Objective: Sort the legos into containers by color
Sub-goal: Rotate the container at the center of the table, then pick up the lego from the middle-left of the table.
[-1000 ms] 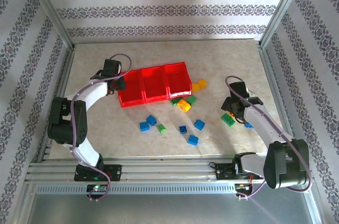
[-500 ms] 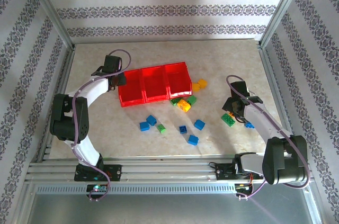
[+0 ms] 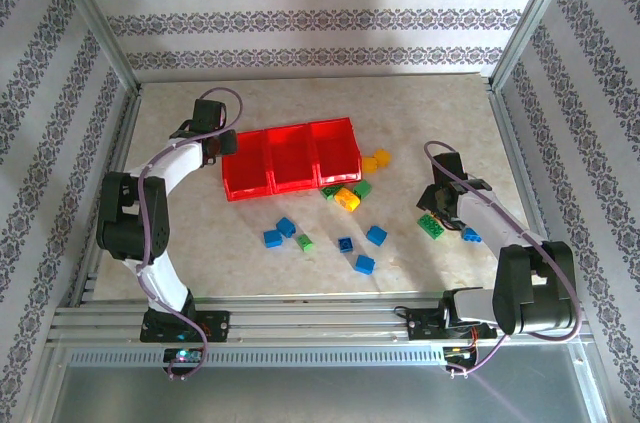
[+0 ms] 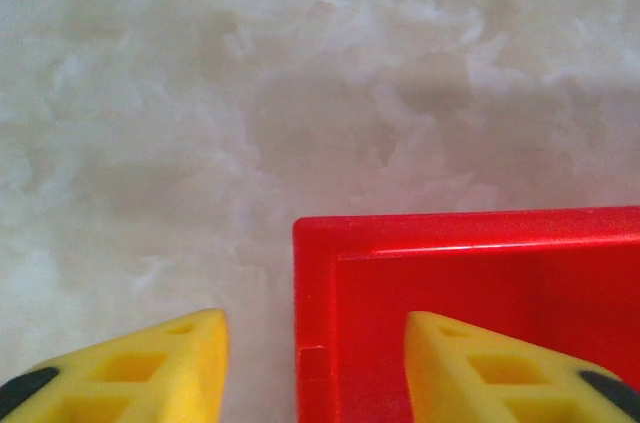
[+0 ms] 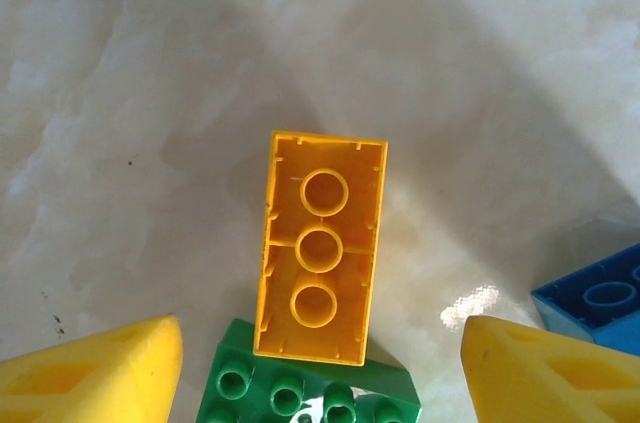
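Observation:
The containers are three joined red bins (image 3: 292,157) at mid-table. My left gripper (image 3: 214,146) hovers at their left end; in the left wrist view it (image 4: 312,328) is open, its yellow fingers straddling the red corner wall (image 4: 318,293) without touching it. My right gripper (image 3: 440,205) is open over an upside-down yellow-orange lego (image 5: 320,248) that leans on a green lego (image 5: 305,388); the same green lego (image 3: 432,226) lies at the right of the table. A blue lego (image 5: 598,298) lies just outside the right finger. Nothing is held.
More legos lie in front of the bins: orange (image 3: 375,160), yellow (image 3: 347,199), green (image 3: 360,187), green (image 3: 304,241), and blue ones (image 3: 286,227), (image 3: 376,235), (image 3: 364,264). The metal frame posts (image 3: 505,58) and patterned walls bound the table.
The left gripper has gone from shut to open and moved slightly toward the back along the bins' left end. The right gripper's jaws have narrowed a little.

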